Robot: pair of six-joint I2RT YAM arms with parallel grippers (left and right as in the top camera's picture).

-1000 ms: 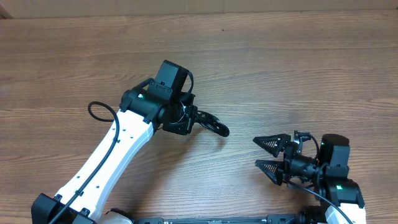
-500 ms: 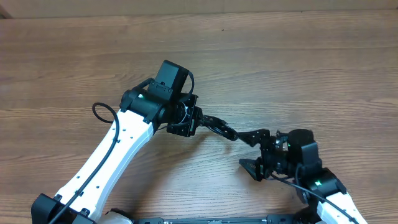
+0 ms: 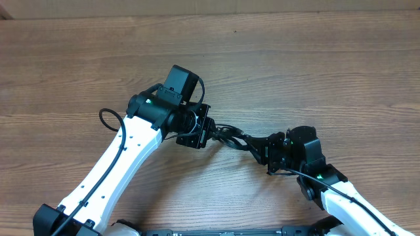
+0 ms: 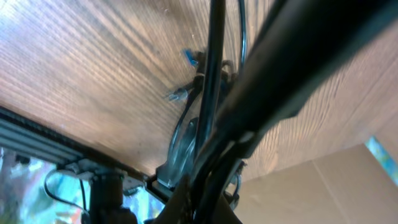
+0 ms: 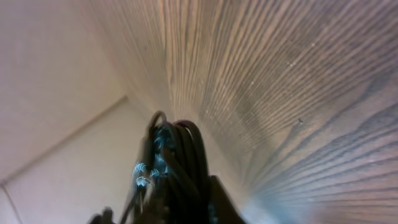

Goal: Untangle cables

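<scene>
Evidently, the left gripper [image 3: 212,132] was clenched on one end of the cables [image 3: 233,138], stretching them just beside it to the right gripper [image 3: 268,152], probably for handing over; whether the right jaws were clamped I cannot tell.

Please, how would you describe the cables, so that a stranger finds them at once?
Near the middle of the table, two white arms meet. Between the left gripper and the right gripper runs a short dark bundle: the cables. They are thin strands twisted together, unlike the thicker single wire looping beside the left arm.
</scene>
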